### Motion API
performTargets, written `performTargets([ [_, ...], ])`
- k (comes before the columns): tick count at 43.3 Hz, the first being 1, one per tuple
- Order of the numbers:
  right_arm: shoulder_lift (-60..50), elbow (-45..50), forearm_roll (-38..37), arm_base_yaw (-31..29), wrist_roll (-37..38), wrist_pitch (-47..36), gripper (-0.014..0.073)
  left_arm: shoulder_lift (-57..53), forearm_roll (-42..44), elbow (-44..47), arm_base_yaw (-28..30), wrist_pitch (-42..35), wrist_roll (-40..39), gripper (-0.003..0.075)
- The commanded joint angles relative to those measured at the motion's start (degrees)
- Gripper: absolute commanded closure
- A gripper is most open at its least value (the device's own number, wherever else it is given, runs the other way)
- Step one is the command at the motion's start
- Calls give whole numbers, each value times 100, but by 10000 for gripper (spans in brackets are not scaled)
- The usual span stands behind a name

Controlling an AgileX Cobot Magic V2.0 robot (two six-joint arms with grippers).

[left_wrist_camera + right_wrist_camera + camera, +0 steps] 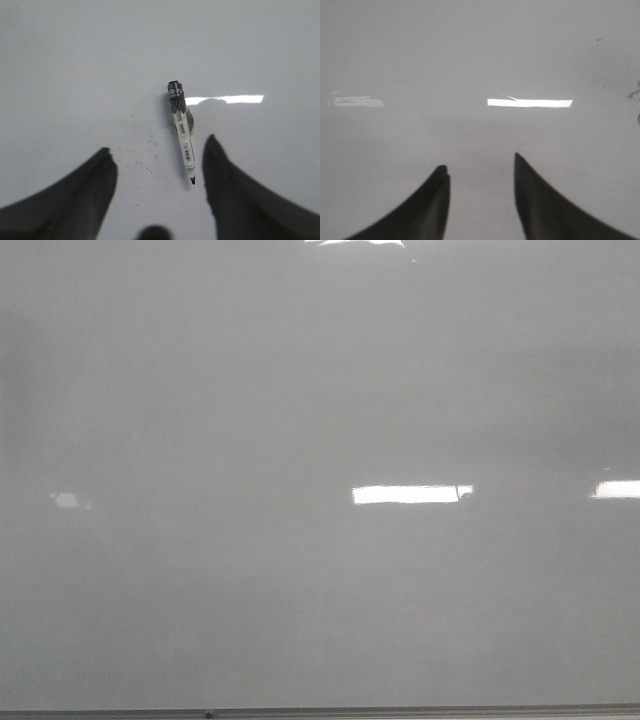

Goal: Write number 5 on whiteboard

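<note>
Left wrist view alone shows a marker (182,131) on the whiteboard (75,60) between spread empty fingers (90,190)

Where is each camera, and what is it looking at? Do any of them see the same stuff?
Front view: faces forward over the whiteboard, its grey edge strip along the bottom; no robot part shows.
Left wrist view: on the left arm, looking down past the open left gripper at an uncapped marker lying on the board.
Right wrist view: on the right arm, looking past the open right gripper at bare board.
Shared: all three see the glossy board with bright light reflections. No 5 is visible.
</note>
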Motion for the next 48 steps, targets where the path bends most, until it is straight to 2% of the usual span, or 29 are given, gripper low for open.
performTargets([
  [1,87,-193,-37,-24,9,-501,29,77,-15,-180,4,-482,-45,109],
  [4,87,-187,-37,-24,9,-501,-15,88,-15,-157,4,-585,-45,99],
  [10,87,-187,-37,-24,9,-501,-17,370,-90,-218,-7,-570,-45,103],
  [21,87,-187,-37,-24,9,-536,-17,2289,-676,-863,-30,-344,-45,103],
  [28,87,-187,-37,-24,9,-536,-17,3613,-813,-1376,-298,-376,-45,103],
  [35,87,-187,-37,-24,9,-536,-17,4616,-892,-1697,-625,-1136,-45,103],
  [48,87,-187,-37,-24,9,-536,-17,5598,-1175,-1827,-630,-2374,-45,103],
])
